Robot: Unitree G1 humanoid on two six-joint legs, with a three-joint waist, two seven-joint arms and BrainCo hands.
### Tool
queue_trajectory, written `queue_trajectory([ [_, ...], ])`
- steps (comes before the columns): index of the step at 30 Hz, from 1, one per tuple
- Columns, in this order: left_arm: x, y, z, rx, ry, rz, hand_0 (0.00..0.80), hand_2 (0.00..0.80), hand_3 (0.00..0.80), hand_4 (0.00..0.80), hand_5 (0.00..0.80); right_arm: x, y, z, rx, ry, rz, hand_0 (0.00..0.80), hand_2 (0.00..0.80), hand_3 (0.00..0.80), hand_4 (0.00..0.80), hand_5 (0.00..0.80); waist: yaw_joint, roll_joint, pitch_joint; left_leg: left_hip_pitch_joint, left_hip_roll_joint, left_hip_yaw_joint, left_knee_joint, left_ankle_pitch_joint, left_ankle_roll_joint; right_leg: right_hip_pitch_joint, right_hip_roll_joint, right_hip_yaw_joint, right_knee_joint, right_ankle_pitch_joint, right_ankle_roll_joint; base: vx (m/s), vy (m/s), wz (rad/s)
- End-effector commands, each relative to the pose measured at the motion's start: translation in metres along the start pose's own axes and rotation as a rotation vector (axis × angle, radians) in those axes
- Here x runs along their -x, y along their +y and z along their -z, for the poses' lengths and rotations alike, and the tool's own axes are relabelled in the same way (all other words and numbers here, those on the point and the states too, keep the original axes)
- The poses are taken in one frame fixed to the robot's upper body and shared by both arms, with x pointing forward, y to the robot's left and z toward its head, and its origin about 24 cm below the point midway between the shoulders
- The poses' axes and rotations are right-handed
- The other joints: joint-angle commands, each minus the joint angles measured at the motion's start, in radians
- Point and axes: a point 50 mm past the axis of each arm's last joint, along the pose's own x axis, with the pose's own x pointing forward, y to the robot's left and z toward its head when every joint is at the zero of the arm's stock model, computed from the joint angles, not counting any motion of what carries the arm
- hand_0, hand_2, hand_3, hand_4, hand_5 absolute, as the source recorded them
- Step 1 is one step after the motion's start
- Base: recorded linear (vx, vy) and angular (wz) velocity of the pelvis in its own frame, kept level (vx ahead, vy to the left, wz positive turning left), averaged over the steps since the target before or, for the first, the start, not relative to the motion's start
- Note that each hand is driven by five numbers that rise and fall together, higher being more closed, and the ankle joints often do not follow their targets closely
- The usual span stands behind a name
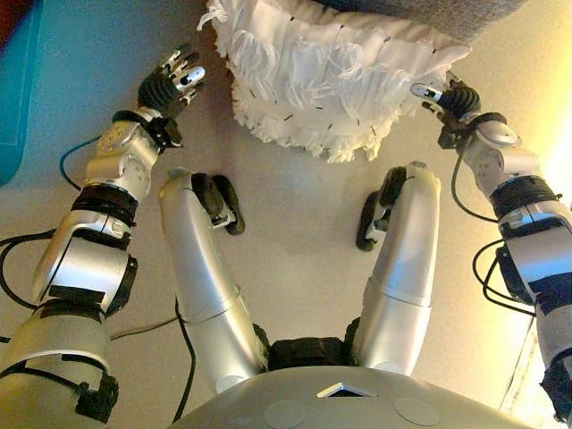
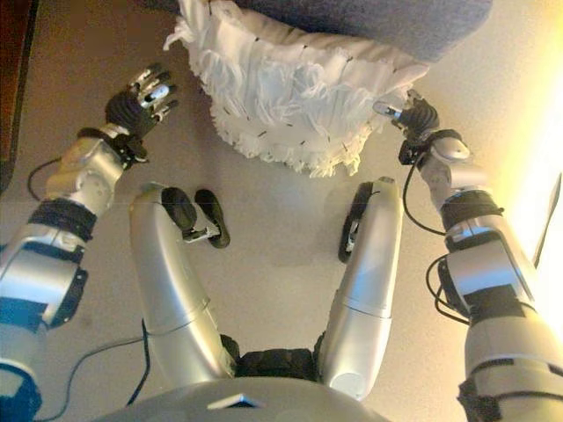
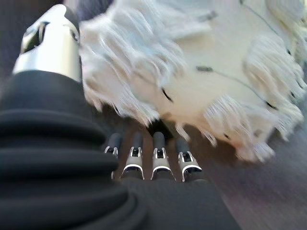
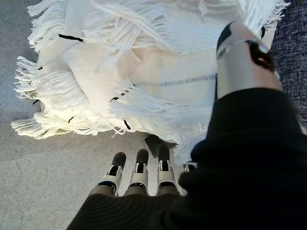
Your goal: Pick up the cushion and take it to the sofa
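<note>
Down on the floor (image 1: pixel 295 232) in front of the robot sat the cushion (image 1: pixel 313 80), a white one covered all over in shaggy fringe with little black stitches dotted through it. Its far edge was up against something dark grey, the sofa (image 2: pixel 396 22) I think, though only a strip of textured fabric showed at the top of both eye views, so I wouldn't swear to it. The cushion wasn't lifted at all, it was propped at a slant with its fringe hanging down.

The left hand (image 1: pixel 172 80) was off to the cushion's left side, close to it but apart, fingers (image 3: pixel 160 158) straight and loosely together, thumb (image 3: pixel 50 43) sticking out separately toward the fringe. Nothing was gripped in it. In its wrist view the fringe came down right near the fingertips, but that view was smeary, so contact was hard to call.

The right hand (image 1: pixel 451 96) was at the cushion's right side, much tighter in. Its wrist view showed the fingers (image 4: pixel 139 167) extended straight just under the fringe edge, and the thumb (image 4: pixel 242 57) raised up against the white tassels, looking like it touched them. It wasn't closed around anything, just open and flanking the cushion.

Over on the far left of the left eye view was a teal thing (image 1: pixel 22 89), well away from the cushion
</note>
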Motion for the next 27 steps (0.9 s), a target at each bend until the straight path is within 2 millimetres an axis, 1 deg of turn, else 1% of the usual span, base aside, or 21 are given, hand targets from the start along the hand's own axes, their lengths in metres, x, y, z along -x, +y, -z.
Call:
queue_trajectory([
  [1, -0.007, -0.007, -0.019, -0.066, -0.098, -0.003, 0.0, 0.0, 0.0, 0.0, 0.0, -0.002, 0.008, -0.005, -0.024, -0.041, -0.031, 0.0, 0.0, 0.0, 0.0, 0.0, -0.001, 0.027, -0.057, 0.073, 0.041, -0.02, 0.041, -0.244, 0.003, -0.01, -0.039, 0.038, -0.114, 0.084, -0.057, 0.046, -0.021, -0.01],
  [5, -0.01, -0.011, -0.023, -0.167, -0.116, -0.053, 0.0, 0.0, 0.0, 0.0, 0.0, -0.001, 0.012, -0.002, -0.021, -0.053, -0.053, 0.0, 0.0, 0.0, 0.0, 0.0, -0.006, 0.021, -0.059, 0.072, 0.043, -0.025, 0.047, -0.248, 0.0, -0.008, -0.034, 0.039, -0.116, 0.084, -0.057, 0.03, -0.034, -0.04],
  [7, -0.013, -0.014, -0.03, -0.196, -0.13, -0.076, 0.0, 0.0, 0.0, 0.0, 0.0, -0.001, 0.017, -0.005, -0.023, -0.065, -0.07, 0.0, 0.0, 0.0, 0.0, 0.0, -0.01, 0.016, -0.059, 0.067, 0.043, -0.03, 0.051, -0.248, -0.002, -0.011, -0.03, 0.039, -0.117, 0.086, -0.055, 0.012, -0.044, -0.07],
  [11, -0.019, -0.017, -0.035, -0.175, -0.123, -0.109, 0.0, 0.0, 0.0, 0.0, 0.0, -0.001, 0.022, -0.01, -0.029, -0.089, -0.096, 0.0, 0.0, 0.0, 0.0, 0.0, -0.018, 0.009, -0.057, 0.059, 0.047, -0.036, 0.064, -0.254, -0.003, -0.016, -0.026, 0.038, -0.116, 0.086, -0.056, 0.002, -0.032, -0.1],
  [15, -0.021, -0.018, -0.038, -0.114, -0.133, -0.124, 0.0, 0.0, 0.0, 0.0, 0.0, -0.001, 0.033, -0.01, -0.025, -0.098, -0.136, 0.0, 0.0, 0.0, 0.0, 0.0, -0.028, 0.001, -0.057, 0.054, 0.052, -0.045, 0.08, -0.263, -0.007, -0.02, -0.021, 0.038, -0.112, 0.085, -0.055, 0.006, -0.021, -0.14],
  [18, -0.02, -0.013, -0.037, -0.048, -0.143, -0.172, 0.0, 0.0, 0.0, 0.0, 0.0, -0.002, 0.037, -0.009, -0.012, -0.095, -0.157, 0.0, 0.0, 0.0, 0.0, 0.0, -0.034, 0.001, -0.053, 0.052, 0.056, -0.05, 0.089, -0.268, -0.01, -0.025, -0.016, 0.045, -0.107, 0.085, -0.055, 0.006, 0.014, -0.17],
  [21, -0.019, -0.007, -0.036, -0.025, -0.143, -0.204, 0.0, 0.0, 0.0, 0.0, 0.0, -0.002, 0.042, -0.008, 0.001, -0.093, -0.17, 0.0, 0.0, 0.0, 0.0, 0.0, -0.04, 0.002, -0.05, 0.044, 0.06, -0.055, 0.097, -0.27, -0.013, -0.032, -0.012, 0.051, -0.098, 0.081, -0.056, -0.006, 0.016, -0.13],
  [24, -0.019, -0.005, -0.037, -0.003, -0.143, -0.193, 0.0, 0.0, 0.0, 0.0, 0.0, -0.002, 0.043, -0.008, 0.002, -0.086, -0.176, 0.0, 0.0, 0.0, 0.0, 0.0, -0.046, 0.003, -0.046, 0.035, 0.063, -0.057, 0.107, -0.27, -0.011, -0.041, -0.01, 0.06, -0.08, 0.076, -0.061, -0.007, 0.009, -0.07],
  [27, -0.021, -0.008, -0.039, 0.013, -0.132, -0.15, 0.0, 0.0, 0.0, 0.0, 0.0, -0.003, 0.043, -0.009, 0.017, -0.08, -0.189, 0.0, 0.0, 0.0, 0.0, 0.0, -0.05, 0.006, -0.043, 0.027, 0.067, -0.06, 0.12, -0.273, -0.011, -0.05, -0.013, 0.069, -0.068, 0.073, -0.062, 0.002, 0.011, -0.03],
])
